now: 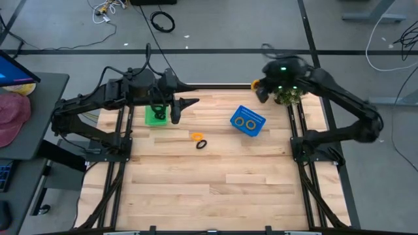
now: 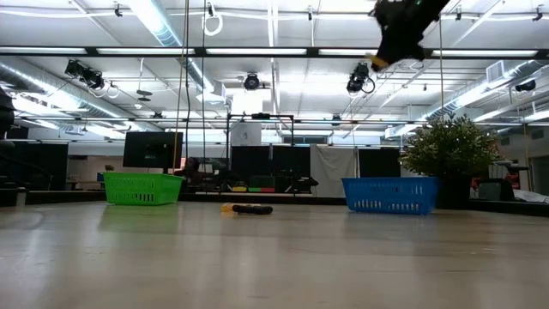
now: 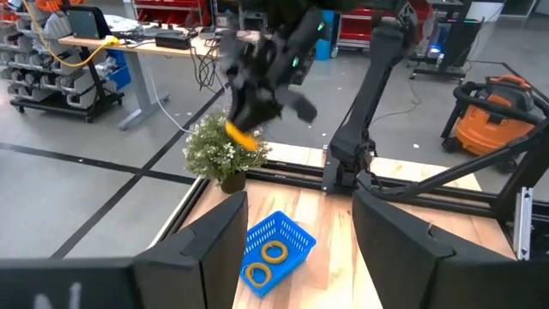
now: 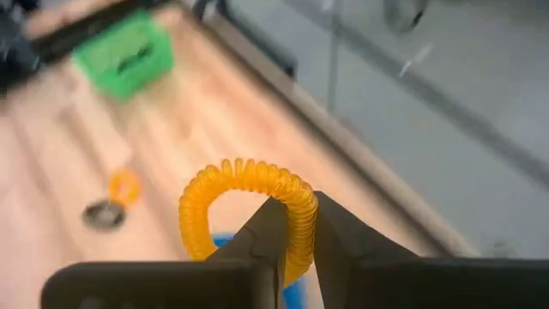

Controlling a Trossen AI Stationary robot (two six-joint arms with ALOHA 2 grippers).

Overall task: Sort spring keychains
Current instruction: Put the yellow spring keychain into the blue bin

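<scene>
Between the closed fingers of the right gripper [image 4: 294, 233], an orange spring keychain [image 4: 244, 210] is pinched by one side of its coil, the rest of the loop standing free above the fingertips. In the high view this gripper [image 1: 259, 89] is raised near the table's far edge, close to a small potted plant [image 1: 288, 96] and beyond the blue basket [image 1: 248, 121].

Two further orange keychains [image 1: 246, 122] lie side by side in the blue basket. On the bare wooden table [image 1: 215, 183], between the two baskets, one orange keychain [image 1: 196, 136] and one black keychain [image 1: 202, 144] lie touching or nearly touching. At least one black keychain [image 1: 156, 117] lies in the green basket [image 1: 149, 121]; how many cannot be told.

The left gripper [image 1: 185, 103] hovers high above the level of the green basket, on the side toward the blue one, its jaws spread wide and holding nothing; the two fingers [image 3: 214, 249] frame the blue basket in the left wrist view. Beyond the table, an orange shop vacuum [image 3: 493, 112] stands on the floor.
</scene>
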